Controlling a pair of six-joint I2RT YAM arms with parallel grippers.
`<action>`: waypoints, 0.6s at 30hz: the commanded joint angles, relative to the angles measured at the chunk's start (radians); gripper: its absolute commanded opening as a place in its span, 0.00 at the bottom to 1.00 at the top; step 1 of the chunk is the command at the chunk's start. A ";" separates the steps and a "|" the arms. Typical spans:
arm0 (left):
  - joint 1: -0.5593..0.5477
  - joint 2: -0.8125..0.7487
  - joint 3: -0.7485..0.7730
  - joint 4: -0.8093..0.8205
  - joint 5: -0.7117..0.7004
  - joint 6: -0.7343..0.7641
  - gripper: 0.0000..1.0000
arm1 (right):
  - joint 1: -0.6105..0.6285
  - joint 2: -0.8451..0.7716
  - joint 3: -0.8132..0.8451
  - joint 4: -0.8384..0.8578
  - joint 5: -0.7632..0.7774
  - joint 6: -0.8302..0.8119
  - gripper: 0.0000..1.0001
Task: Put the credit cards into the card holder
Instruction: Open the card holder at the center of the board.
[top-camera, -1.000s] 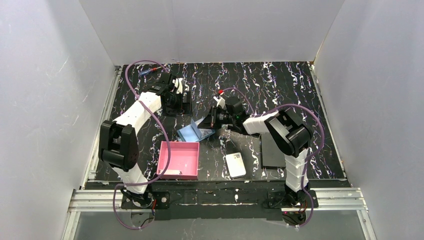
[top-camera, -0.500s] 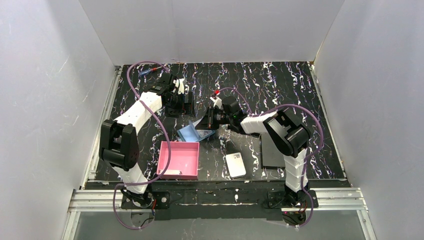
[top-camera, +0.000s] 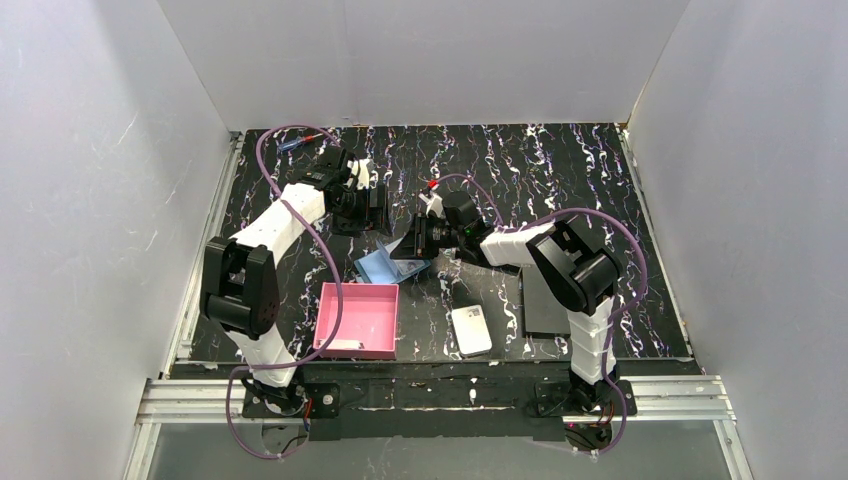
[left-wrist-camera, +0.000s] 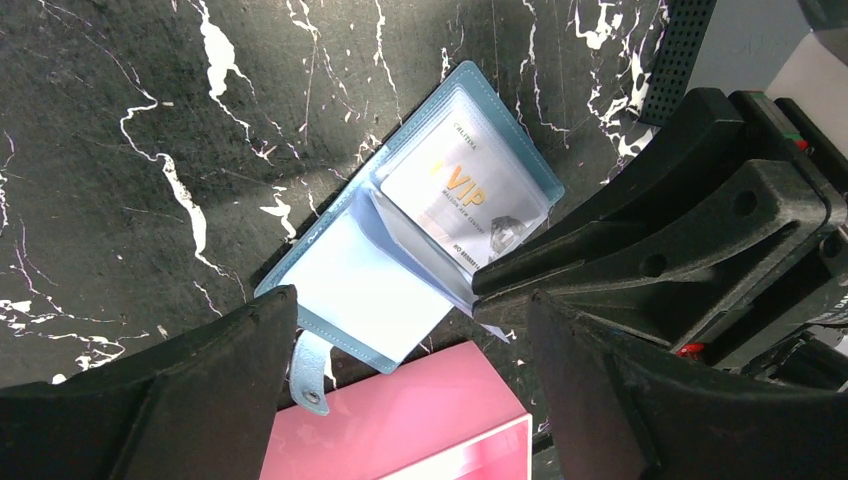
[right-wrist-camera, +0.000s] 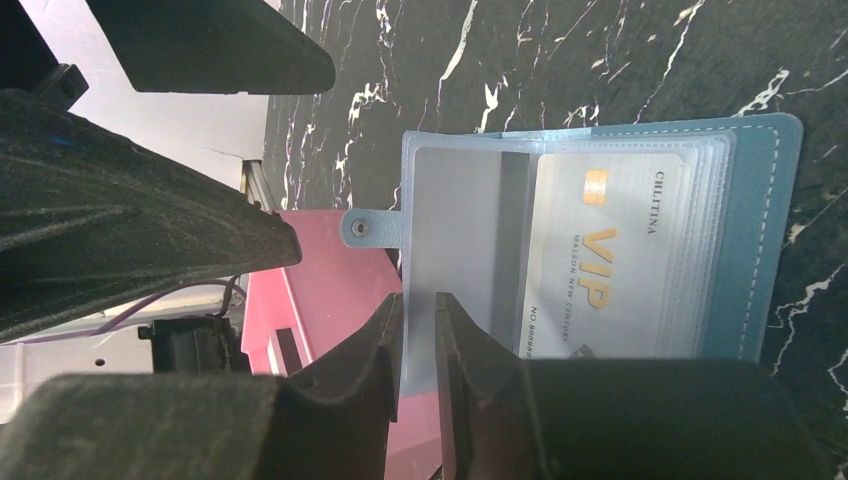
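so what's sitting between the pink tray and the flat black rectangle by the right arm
A white rounded block lies between the pink tray and the black rectangle, touching neither. The top view shows it.

The left arm (top-camera: 275, 225) and the right arm (top-camera: 572, 275) wore white shells on their long links and black housings at the joints. A purple cable (top-camera: 337, 305) trailed loosely along each, and the right one met a small red plug (top-camera: 432, 185). The left tool (left-wrist-camera: 410, 305) and the right tool (right-wrist-camera: 418, 300) had broad, matte black, grainy fingers (left-wrist-camera: 150, 400). Round holes pierced the right tool's body.
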 joint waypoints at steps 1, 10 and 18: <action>0.001 0.004 0.001 -0.014 0.025 -0.002 0.78 | 0.001 0.024 0.042 -0.006 0.009 -0.023 0.26; -0.001 -0.012 -0.041 0.093 0.182 -0.056 0.66 | 0.000 0.028 0.041 -0.002 0.008 -0.018 0.26; -0.014 0.031 -0.035 0.081 0.202 -0.082 0.70 | 0.001 0.022 0.036 -0.001 0.009 -0.018 0.26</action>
